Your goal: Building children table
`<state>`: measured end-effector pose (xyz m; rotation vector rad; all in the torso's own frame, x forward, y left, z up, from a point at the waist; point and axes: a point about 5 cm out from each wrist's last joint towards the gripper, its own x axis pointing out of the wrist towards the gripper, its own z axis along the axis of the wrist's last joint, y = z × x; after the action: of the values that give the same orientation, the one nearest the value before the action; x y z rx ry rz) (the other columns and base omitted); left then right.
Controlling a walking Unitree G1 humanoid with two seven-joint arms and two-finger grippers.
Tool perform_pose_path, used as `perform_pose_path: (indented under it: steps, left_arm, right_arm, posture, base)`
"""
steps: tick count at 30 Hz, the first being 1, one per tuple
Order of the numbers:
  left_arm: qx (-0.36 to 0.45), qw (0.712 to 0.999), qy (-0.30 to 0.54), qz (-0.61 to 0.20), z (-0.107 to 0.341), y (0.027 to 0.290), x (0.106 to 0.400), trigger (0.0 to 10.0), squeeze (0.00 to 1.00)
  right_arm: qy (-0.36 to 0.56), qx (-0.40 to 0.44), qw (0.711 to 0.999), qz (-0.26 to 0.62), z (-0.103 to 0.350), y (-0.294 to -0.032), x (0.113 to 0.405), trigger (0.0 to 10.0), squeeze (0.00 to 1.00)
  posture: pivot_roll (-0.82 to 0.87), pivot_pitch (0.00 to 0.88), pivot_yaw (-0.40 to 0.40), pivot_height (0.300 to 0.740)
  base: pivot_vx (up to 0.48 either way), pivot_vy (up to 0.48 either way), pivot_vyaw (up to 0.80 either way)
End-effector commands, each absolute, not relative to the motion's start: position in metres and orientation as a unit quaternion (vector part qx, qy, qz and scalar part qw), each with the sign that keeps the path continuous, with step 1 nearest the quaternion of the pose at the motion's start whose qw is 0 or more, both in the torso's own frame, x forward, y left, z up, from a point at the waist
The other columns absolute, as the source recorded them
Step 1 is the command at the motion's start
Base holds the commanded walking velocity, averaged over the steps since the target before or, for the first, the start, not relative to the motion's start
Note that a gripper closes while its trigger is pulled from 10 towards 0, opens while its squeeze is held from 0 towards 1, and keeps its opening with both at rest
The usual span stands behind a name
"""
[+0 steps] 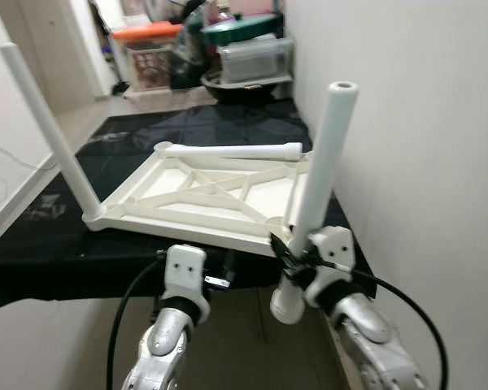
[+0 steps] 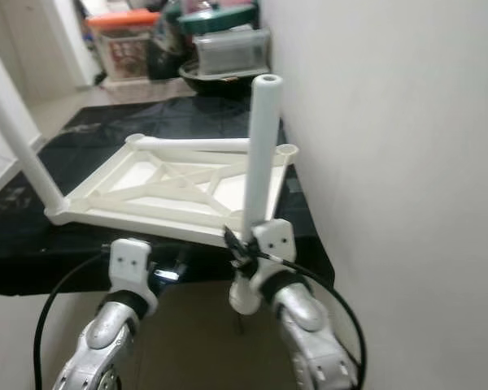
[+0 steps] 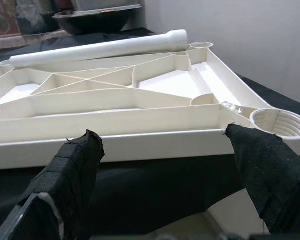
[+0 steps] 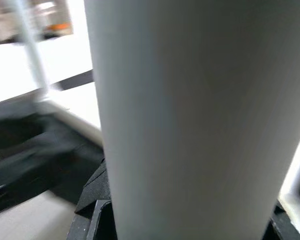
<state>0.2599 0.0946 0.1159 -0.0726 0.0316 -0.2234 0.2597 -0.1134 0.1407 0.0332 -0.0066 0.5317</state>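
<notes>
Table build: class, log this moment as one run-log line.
right gripper: holds table leg upright | left gripper: open at tabletop edge | spare leg: lying on tabletop

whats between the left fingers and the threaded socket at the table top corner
Nothing: in the left wrist view the open left gripper faces the table top edge, and the socket sits bare just past one finger.

White wall (image 1: pixel 407 122), pale floor (image 1: pixel 57 349), cluttered bins (image 1: pixel 159 53).

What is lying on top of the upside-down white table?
A loose white table leg lies across the far edge of the tabletop. Under the tabletop is a black cloth; what it covers is hidden.
</notes>
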Motion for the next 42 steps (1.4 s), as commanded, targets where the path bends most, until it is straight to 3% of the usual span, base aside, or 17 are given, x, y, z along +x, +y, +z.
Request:
perform_pose_path:
  steps: [1, 5, 7, 10, 18, 20, 22, 28, 33, 35, 40, 42]
  left_arm:
    - [-0.051, 0.994, 0.025, -0.098, 0.113, 0.097, 0.260, 10.0, 0.00]
    - [-0.051, 0.994, 0.024, -0.098, 0.113, 0.097, 0.260, 10.0, 0.00]
    - [-0.053, 0.992, 0.014, -0.112, 0.115, 0.094, 0.259, 10.0, 0.00]
    - [-0.049, 0.991, 0.008, -0.121, 0.117, 0.092, 0.257, 10.0, 0.00]
    - [-0.051, 0.991, 0.009, -0.120, 0.117, 0.092, 0.257, 10.0, 0.00]
    - [-0.052, 0.991, 0.008, -0.121, 0.120, 0.093, 0.254, 10.0, 0.00]
    - [-0.052, 0.991, 0.007, -0.122, 0.121, 0.093, 0.253, 10.0, 0.00]
    - [-0.042, 0.986, -0.007, -0.162, 0.134, 0.089, 0.232, 10.0, 0.00]
    - [-0.041, 0.984, -0.005, -0.175, 0.137, 0.088, 0.223, 10.0, 0.00]
    - [-0.046, 0.981, -0.002, -0.188, 0.141, 0.089, 0.214, 10.0, 0.00]
    - [-0.048, 0.979, -0.001, -0.198, 0.143, 0.089, 0.210, 10.0, 0.00]
    - [-0.056, 0.974, -0.003, -0.217, 0.150, 0.086, 0.202, 10.0, 0.00]
  right_arm:
    - [-0.016, 0.053, 0.941, 0.335, 0.152, -0.095, 0.252, 10.0, 0.00]
    - [-0.029, 0.083, 0.931, 0.354, 0.163, -0.093, 0.253, 10.0, 0.00]
    - [-0.121, 0.105, 0.935, 0.315, 0.215, -0.104, 0.277, 10.0, 0.00]
    - [-0.165, 0.099, 0.937, 0.291, 0.246, -0.116, 0.290, 10.0, 0.00]
    - [-0.184, 0.046, 0.947, 0.259, 0.259, -0.132, 0.306, 10.0, 0.00]
    - [-0.182, 0.016, 0.960, 0.215, 0.262, -0.163, 0.330, 10.0, 0.00]
    - [-0.176, 0.012, 0.962, 0.209, 0.262, -0.173, 0.337, 10.0, 0.00]
    - [-0.150, -0.020, 0.954, 0.259, 0.273, -0.195, 0.357, 10.0, 0.00]
    - [-0.131, -0.017, 0.939, 0.319, 0.275, -0.198, 0.358, 10.0, 0.00]
    - [-0.112, -0.020, 0.920, 0.374, 0.278, -0.201, 0.357, 10.0, 0.00]
    - [-0.102, -0.020, 0.910, 0.402, 0.279, -0.202, 0.359, 10.0, 0.00]
    - [-0.087, -0.031, 0.883, 0.460, 0.282, -0.202, 0.362, 10.0, 0.00]
  posture:
    - [0.00, 0.000, 0.035, 0.740]
    - [0.00, 0.000, 0.035, 0.740]
    - [0.00, 0.000, 0.034, 0.740]
    - [0.00, 0.000, 0.035, 0.740]
    - [0.00, 0.000, 0.040, 0.740]
    - [0.03, 0.000, 0.036, 0.740]
    - [0.03, 0.000, 0.036, 0.740]
    - [0.07, 0.081, 0.051, 0.740]
    - [0.08, 0.117, 0.056, 0.740]
    - [0.09, 0.157, 0.062, 0.740]
    - [0.10, 0.171, 0.063, 0.740]
    - [0.11, 0.204, 0.068, 0.740]
  base:
    - [0.000, 0.000, 0.00]
    - [0.000, 0.000, 0.00]
    - [0.000, 0.000, 0.00]
    - [0.000, 0.000, 0.00]
    - [0.000, 0.000, 0.00]
    - [0.000, 0.000, 0.00]
    - [0.000, 0.000, 0.00]
    - [0.000, 0.000, 0.00]
    - [0.000, 0.000, 0.00]
    - [0.000, 0.000, 0.00]
    - [0.000, 0.000, 0.00]
    - [0.000, 0.000, 0.00]
